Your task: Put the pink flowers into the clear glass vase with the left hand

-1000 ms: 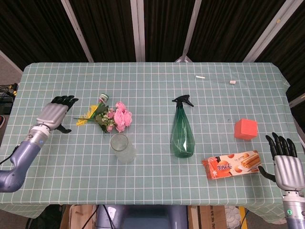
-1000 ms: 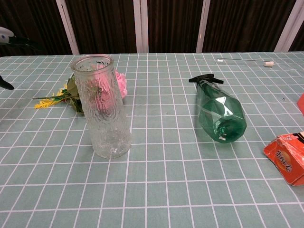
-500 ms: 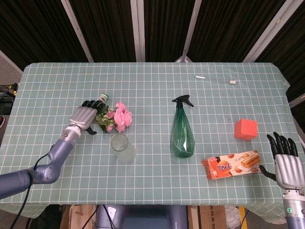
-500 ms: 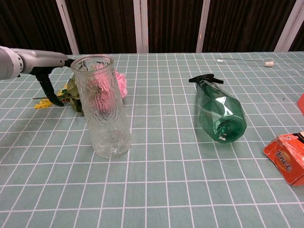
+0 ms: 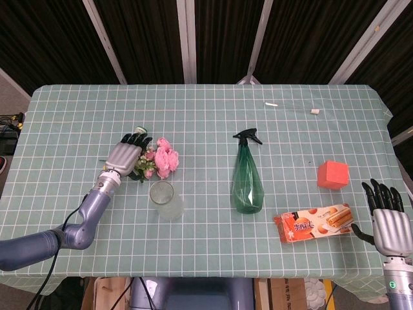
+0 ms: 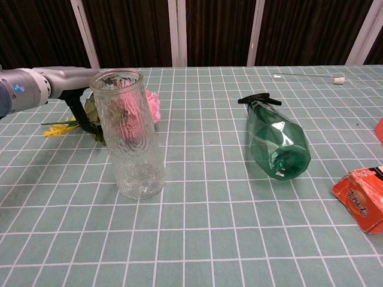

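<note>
nearest to the robot, the right hand (image 5: 391, 223) hovers above the table (image 5: 206, 252) edge with its fingers straight and a little apart, holding nothing, close to the orange snack pack (image 5: 313, 223); i judge it is no danger while it stays there. a little further in stands the clear glass vase (image 5: 165, 201), upright, and this is the first risk: it is tall and narrow, and the left arm passes just beside it, so a careless swing with the flowers can knock it over. behind the vase lie the pink flowers (image 5: 164, 157) flat on the cloth, with green leaves and yellow bits at the stem side. the left hand (image 5: 125, 157) is over the stem end, fingers stretched and slightly apart, not closed on anything; in the chest view the thumb points down beside the leaves. if the fingers close too high they may catch only leaves, and the bunch can slip or turn. the green spray bottle (image 5: 246, 179) and the orange cube (image 5: 333, 174) lie well apart, so they should not disturb.
</note>
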`<state>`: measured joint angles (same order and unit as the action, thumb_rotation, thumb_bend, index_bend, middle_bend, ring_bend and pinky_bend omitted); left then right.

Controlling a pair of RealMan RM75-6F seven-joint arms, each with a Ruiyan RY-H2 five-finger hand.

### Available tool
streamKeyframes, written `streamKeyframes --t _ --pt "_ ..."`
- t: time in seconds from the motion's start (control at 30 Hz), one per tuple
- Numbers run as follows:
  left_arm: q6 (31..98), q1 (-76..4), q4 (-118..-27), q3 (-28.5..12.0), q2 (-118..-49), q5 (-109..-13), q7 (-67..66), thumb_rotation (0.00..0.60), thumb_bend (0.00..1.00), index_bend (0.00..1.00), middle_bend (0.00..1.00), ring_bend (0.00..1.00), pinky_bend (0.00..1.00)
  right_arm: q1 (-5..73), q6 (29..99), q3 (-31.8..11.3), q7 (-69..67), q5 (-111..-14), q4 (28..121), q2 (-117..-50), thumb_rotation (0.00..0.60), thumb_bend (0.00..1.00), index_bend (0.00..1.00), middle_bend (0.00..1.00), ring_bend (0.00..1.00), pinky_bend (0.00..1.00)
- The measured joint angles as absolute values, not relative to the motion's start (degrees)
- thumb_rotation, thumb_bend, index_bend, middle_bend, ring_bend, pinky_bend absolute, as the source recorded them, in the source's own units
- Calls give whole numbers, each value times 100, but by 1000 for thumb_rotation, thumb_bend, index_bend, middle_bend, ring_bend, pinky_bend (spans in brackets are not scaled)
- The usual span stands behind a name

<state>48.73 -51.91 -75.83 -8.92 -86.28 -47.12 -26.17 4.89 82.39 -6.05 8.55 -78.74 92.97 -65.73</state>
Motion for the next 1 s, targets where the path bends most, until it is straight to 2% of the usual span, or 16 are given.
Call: streamKeyframes --t 0.27,0.4,0.63,1.0 --pt "4786 -5289 -7288 -903 -8936 -4623 -2711 600 103 15 28 0 0 506 8217 -615 882 -7838 9284 -6599 600 229 82 26 10 0" --pt "4776 -5330 -7127 -914 -9101 -4667 -2712 600 111 52 83 12 28 515 8203 -618 893 -7823 9274 -6612 600 230 81 26 10 0" --pt "4909 -5324 -6792 -896 -9414 -4927 -2660 600 250 149 199 119 158 515 8228 -633 887 -7814 9265 -6625 600 229 82 26 10 0" --pt "5331 -5227 -6348 -926 -9830 -5430 -2524 600 397 296 338 248 318 502 8251 -635 831 -7814 9268 -6617 600 229 104 26 10 0"
